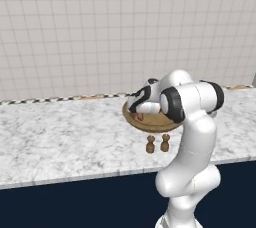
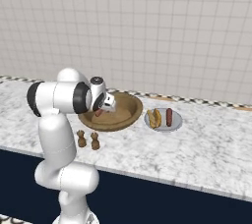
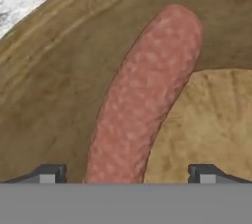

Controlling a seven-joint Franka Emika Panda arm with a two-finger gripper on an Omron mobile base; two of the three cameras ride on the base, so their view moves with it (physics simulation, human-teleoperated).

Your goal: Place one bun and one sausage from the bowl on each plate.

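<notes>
Bowl (image 3: 59, 80) bottom, half-cropped sausage (image 3: 142, 95)

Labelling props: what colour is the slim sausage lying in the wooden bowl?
Mottled reddish-brown sausage, clearest in the hand view.

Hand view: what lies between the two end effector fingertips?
A sausage runs up between the open fingertips, lying in the wooden bowl.
</notes>
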